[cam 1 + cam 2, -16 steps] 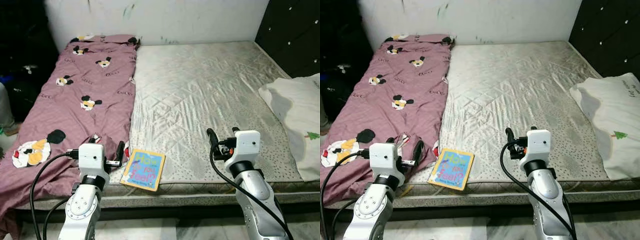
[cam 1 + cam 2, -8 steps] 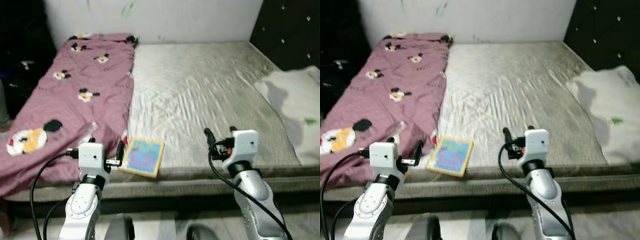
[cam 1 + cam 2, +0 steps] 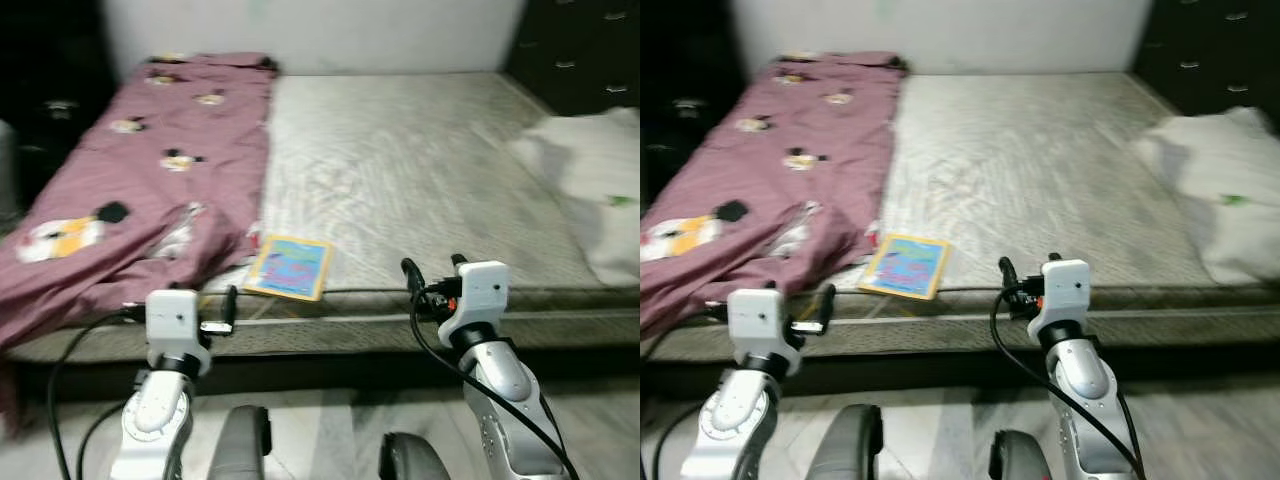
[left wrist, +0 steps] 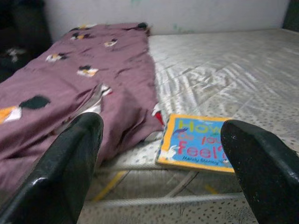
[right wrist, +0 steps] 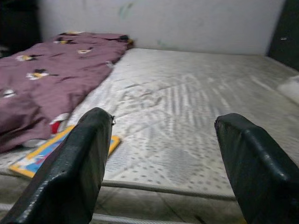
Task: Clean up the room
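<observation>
Left end effector (image 4: 161,154) hangs spread before the book (image 4: 198,143) on the mattress (image 3: 420,160).

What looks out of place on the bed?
A book lies askew at the mattress front edge, beside the rumpled blanket. A pillow sits at the right side. Both grippers, left and right, are open before the bed.

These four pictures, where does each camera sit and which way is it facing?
Left eye view: on the head, looking forward and down at the bed; both silver arms show.
Right eye view: beside it, same scene.
Left wrist view: on the left arm, looking past the open left gripper at the book and purple blanket.
Right wrist view: on the right arm, looking past the open right gripper across the mattress.
Shared: all four show the book and blanket.
</observation>
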Controlling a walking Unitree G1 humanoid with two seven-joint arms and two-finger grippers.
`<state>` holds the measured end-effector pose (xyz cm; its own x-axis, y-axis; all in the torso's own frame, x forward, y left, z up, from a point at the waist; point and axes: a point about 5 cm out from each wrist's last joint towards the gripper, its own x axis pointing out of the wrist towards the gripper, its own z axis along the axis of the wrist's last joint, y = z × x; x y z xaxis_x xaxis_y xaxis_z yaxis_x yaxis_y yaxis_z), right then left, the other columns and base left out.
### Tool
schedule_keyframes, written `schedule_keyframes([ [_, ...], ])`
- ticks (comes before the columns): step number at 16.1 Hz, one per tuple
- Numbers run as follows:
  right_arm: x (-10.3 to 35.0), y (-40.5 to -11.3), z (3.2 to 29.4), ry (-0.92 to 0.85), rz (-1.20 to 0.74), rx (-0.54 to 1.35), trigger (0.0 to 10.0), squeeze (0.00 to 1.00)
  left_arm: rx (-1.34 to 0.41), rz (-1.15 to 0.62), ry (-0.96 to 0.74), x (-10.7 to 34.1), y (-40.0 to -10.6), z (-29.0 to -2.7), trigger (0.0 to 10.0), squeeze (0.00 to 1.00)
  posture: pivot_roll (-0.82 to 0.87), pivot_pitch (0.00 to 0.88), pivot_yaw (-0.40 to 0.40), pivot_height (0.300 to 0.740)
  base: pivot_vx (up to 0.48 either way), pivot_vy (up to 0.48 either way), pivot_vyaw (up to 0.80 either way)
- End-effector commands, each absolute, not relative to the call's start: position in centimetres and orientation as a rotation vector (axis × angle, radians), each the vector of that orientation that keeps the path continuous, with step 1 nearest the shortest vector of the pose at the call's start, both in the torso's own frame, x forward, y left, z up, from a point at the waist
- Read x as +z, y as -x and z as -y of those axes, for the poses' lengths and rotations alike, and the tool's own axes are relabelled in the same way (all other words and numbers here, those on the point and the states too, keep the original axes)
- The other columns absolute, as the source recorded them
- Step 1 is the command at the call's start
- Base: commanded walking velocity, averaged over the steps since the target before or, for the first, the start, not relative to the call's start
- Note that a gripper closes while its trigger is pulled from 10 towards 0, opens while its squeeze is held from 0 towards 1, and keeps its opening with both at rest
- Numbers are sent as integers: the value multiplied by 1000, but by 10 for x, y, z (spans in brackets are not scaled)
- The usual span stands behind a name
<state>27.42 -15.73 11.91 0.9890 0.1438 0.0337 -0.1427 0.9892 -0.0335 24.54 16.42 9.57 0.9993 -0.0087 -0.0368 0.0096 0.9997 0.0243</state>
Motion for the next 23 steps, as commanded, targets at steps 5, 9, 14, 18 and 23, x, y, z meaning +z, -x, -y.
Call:
schedule_keyframes([
  [5, 122, -276, 158, 42, 45, 154, 10000, 0, -32, -1, -16, 103, -247, -160, 10000, 0, -31, 50, 30, 621, 0, 0, 0],
  [9, 122, -275, 155, 51, 47, 169, 10000, 0, -48, 1, -18, 103, -247, -159, 10000, 0, -32, 50, 33, 621, 224, 0, 0],
  [14, 122, -275, 154, 57, 49, 183, 10000, 0, -56, 0, -21, 103, -248, -158, 10000, 0, -31, 52, 34, 621, 0, 0, 94],
  [18, 120, -274, 153, 55, 45, 184, 10000, 0, -62, -2, -23, 103, -248, -157, 10000, 0, -31, 52, 34, 621, 127, 0, 636],
  [23, 120, -274, 154, 33, 43, 181, 10000, 0, -65, -3, -23, 103, -248, -157, 10000, 0, -29, 51, 35, 621, 256, 0, 200],
])
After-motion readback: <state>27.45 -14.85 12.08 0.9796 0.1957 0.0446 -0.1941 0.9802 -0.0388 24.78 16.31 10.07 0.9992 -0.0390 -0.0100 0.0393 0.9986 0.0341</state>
